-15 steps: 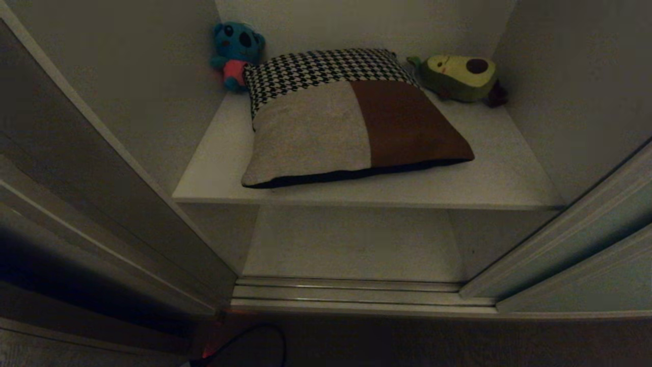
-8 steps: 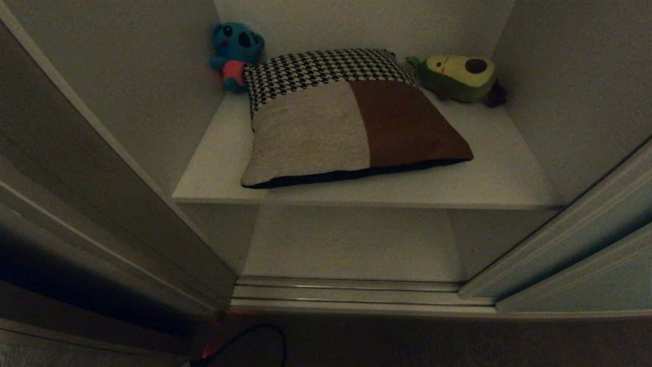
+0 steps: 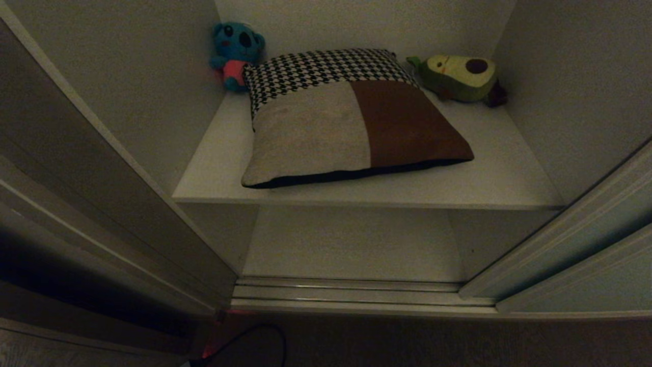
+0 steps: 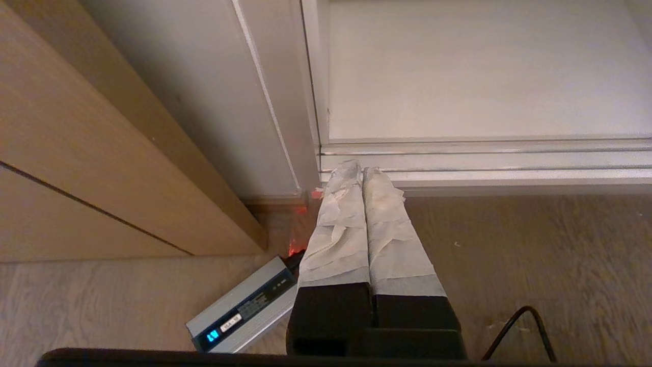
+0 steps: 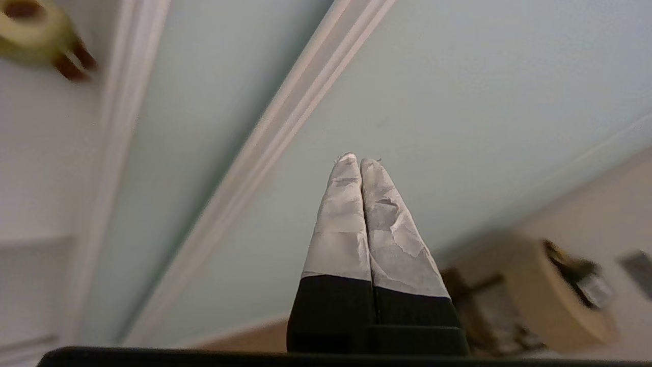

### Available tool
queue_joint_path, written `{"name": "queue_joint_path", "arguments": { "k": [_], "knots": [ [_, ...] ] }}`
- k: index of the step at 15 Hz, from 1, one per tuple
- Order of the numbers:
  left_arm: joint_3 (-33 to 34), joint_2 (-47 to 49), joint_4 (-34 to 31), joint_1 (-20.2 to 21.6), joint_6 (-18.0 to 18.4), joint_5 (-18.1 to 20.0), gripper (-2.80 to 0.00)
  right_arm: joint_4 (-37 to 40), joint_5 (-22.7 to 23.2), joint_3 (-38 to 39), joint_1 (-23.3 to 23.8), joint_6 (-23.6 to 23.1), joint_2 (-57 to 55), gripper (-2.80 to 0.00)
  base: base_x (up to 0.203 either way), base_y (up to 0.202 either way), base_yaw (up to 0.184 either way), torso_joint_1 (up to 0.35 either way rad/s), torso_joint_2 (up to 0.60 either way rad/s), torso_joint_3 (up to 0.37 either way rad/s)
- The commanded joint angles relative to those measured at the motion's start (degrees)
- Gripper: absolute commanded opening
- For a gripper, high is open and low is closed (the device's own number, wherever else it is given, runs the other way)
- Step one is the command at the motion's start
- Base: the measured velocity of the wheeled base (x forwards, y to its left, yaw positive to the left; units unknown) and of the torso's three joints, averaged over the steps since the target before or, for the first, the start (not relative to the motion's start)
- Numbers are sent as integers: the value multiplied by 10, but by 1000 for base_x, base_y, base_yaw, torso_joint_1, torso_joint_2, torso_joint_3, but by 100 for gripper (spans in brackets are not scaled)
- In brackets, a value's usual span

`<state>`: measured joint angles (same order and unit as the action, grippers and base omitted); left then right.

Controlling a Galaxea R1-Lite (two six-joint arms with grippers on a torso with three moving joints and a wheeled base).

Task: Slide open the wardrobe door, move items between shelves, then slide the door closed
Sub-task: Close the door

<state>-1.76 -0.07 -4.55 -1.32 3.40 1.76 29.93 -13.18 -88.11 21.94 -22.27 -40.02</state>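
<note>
Inside, one cushion (image 3: 351,120) lies on the upper shelf (image 3: 499,178); both grippers' jaws are clenched, empty

You have a blue plush toy (image 3: 236,53) at eleven o'clock, an avocado plush (image 3: 460,76) at one, a grey power brick (image 4: 243,315) on the wood floor (image 4: 550,255).

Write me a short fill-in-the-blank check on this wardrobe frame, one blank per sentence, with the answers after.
1. The cushion lies on the ____ shelf.
2. The avocado plush sits in the back ____ corner of that shelf.
3. The left gripper, above the wood floor, has its fingers ____.
4. The right gripper points at the pale green ____.

Answers: upper; right; shut; door
</note>
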Motion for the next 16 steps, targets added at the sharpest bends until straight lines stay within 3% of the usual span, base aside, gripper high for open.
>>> {"name": "queue_joint_path", "arguments": {
  "k": [1, 4, 7, 12, 13, 16],
  "knots": [
    [0, 0, 0, 0, 0, 0, -280, 2, 30, 0, 82, -1, -26, -280, 0, 0, 0, 0, 0, 0],
    [0, 0, 0, 0, 0, 0, -280, 4, 86, 0, 228, 0, -62, -280, 0, 0, 0, 0, 0, 0],
    [0, 0, 0, 0, 0, 0, -280, 4, 142, -1, 324, 6, -91, -280, 0, 0, 0, 0, 0, 0],
    [0, 0, 0, 0, 0, 0, -280, -2, 303, 0, 473, 27, -121, -280, 0, 0, 0, 0, 0, 0],
    [0, 0, 0, 0, 0, 0, -280, -5, 333, -1, 491, 29, -130, -280, 0, 0, 0, 0, 0, 0],
    [0, 0, 0, 0, 0, 0, -280, -36, 357, -3, 497, 55, -153, -280, 0, 0, 0, 0, 0, 0]
  ]
}}
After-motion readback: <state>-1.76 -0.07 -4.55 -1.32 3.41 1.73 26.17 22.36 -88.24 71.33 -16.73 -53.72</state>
